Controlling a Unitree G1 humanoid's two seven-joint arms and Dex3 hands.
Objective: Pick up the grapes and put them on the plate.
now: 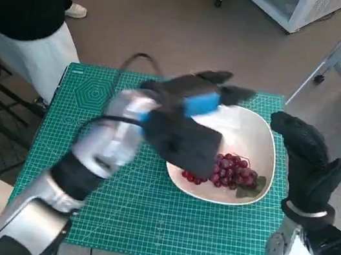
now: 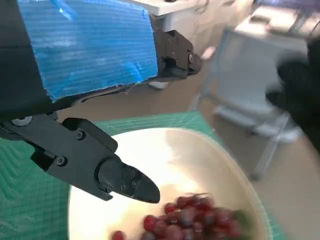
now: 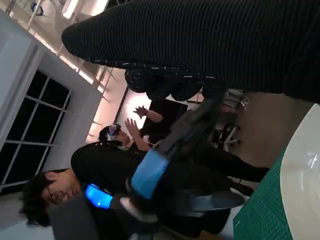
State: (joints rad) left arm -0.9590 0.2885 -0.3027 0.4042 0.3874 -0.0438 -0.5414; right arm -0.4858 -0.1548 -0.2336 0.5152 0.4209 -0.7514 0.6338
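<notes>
So there's the green mat [image 1: 142,221] over the table, and the white plate [image 1: 257,139] sits on it. My left hand [image 1: 187,127] hovers over the plate's far-left part, fingers spread, holding nothing. My right hand [image 1: 309,160] hangs just off the plate's right edge, fingers loose and apart, also holding nothing. The grapes [image 1: 228,171] are lying on the plate, well below my left fingers.

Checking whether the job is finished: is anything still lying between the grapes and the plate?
Nothing visible does. The grapes already lie inside the white plate, in its near part. The left hand hovers over the plate holding nothing, and the right hand stands beside the plate's rim.
</notes>
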